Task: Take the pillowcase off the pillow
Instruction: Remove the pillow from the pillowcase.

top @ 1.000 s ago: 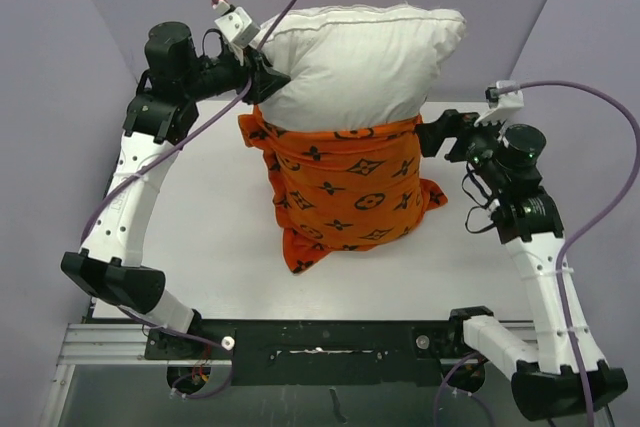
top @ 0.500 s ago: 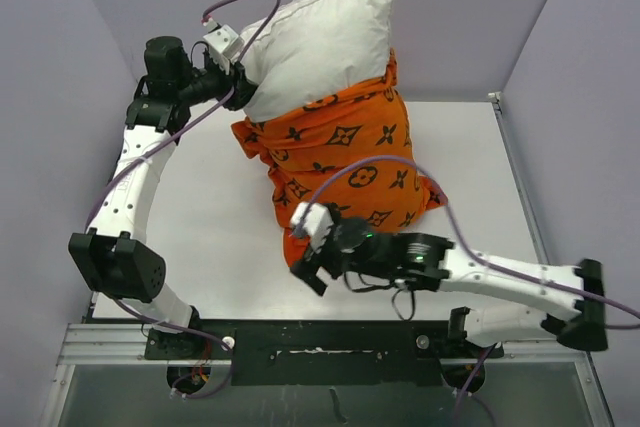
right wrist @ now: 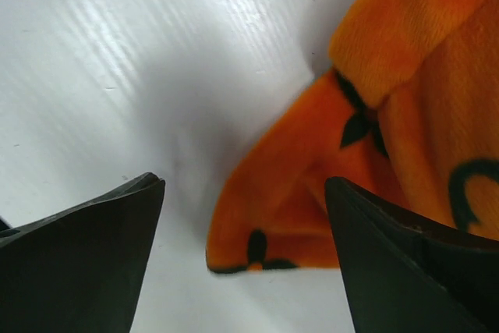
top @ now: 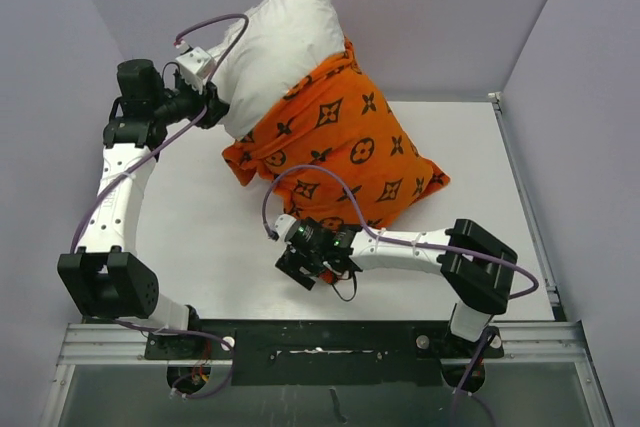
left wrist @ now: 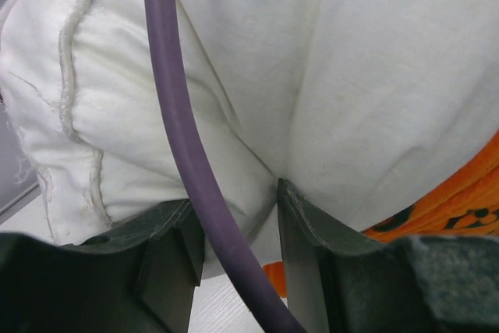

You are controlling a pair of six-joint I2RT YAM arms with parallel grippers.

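On table (top: 200,237), pillow (top: 275,37) slants near-right to far-left; left end effector (top: 212,107) clamps it, right end effector (top: 298,269) apart.

One pillow (top: 275,42), one orange pillowcase (top: 350,162)

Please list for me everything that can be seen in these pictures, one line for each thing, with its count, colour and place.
pillow: one, white, raised at the far left, lower part inside the pillowcase.
pillowcase: one, orange with black motifs, around the pillow's lower part, lower end on the table.
table: one, white, under everything.
cables: two, purple, one along each arm.
left end effector: one, black, shut on the pillow's bare edge.
right end effector: one, black, open, fingers either side of the pillowcase's near corner.
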